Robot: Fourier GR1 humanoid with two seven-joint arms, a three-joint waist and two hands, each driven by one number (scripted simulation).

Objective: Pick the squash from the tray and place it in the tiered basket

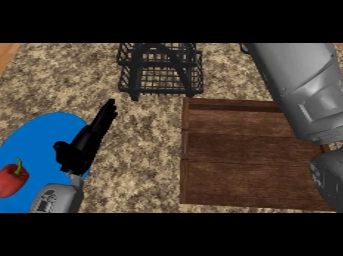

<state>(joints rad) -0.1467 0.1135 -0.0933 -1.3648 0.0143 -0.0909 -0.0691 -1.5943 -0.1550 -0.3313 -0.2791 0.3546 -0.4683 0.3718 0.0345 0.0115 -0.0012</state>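
- Far left: red pepper (9, 179) lies on blue plate (26, 145).
- Left hand (85, 142) rests at the plate's right edge, fingers straight, holding nothing.
- Centre, far side: wire basket (160, 67).
- Right: wooden tray (248, 155), partly hidden by the right arm (303, 90).
- Squash not visible; its direction and long axis cannot be told. Right hand out of view, though that arm is judged nearer the tray.

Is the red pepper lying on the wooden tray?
No, the red pepper lies on the blue plate, left of the wooden tray.
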